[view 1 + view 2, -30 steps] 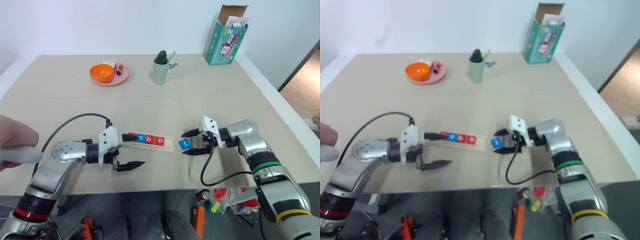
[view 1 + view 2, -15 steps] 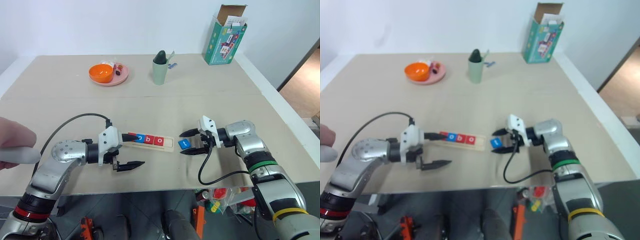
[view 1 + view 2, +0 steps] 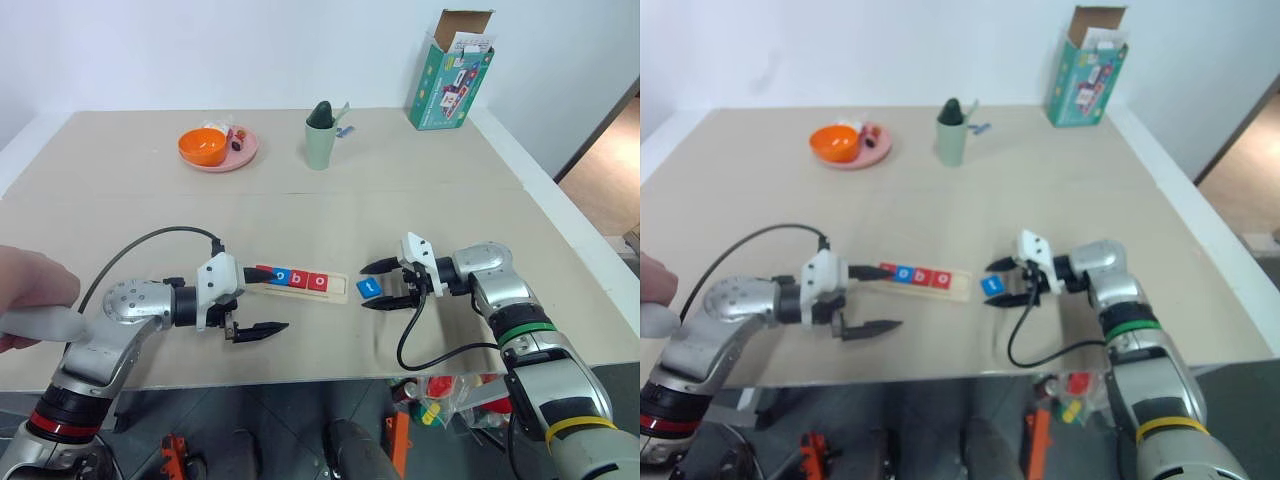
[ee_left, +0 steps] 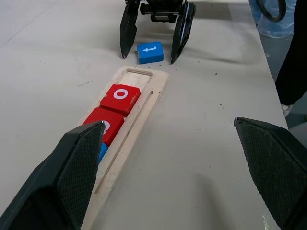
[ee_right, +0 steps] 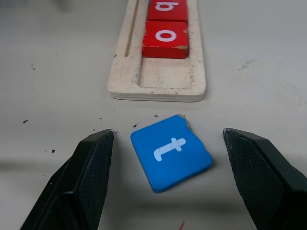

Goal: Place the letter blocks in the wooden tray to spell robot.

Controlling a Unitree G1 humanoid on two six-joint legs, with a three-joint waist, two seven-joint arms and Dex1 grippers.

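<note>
Nothing moved; blue t block (image 5: 171, 152) between right gripper (image 5: 175, 179) fingers.

This looks like a robot test room or lab set up with toy-like props. A large plain beige table (image 3: 420, 190) fills the frame, backed by a bare white wall (image 3: 200, 50) along the top. At upper centre stand a green mug (image 3: 321, 138) and, to its right, an opened teal carton (image 3: 451, 72); upper left holds a pink plate (image 3: 240, 155) with an orange bowl (image 3: 203, 146).

Head pair looks down the table (image 3: 420, 200) — wrist cameras face each other, close, low.
</note>
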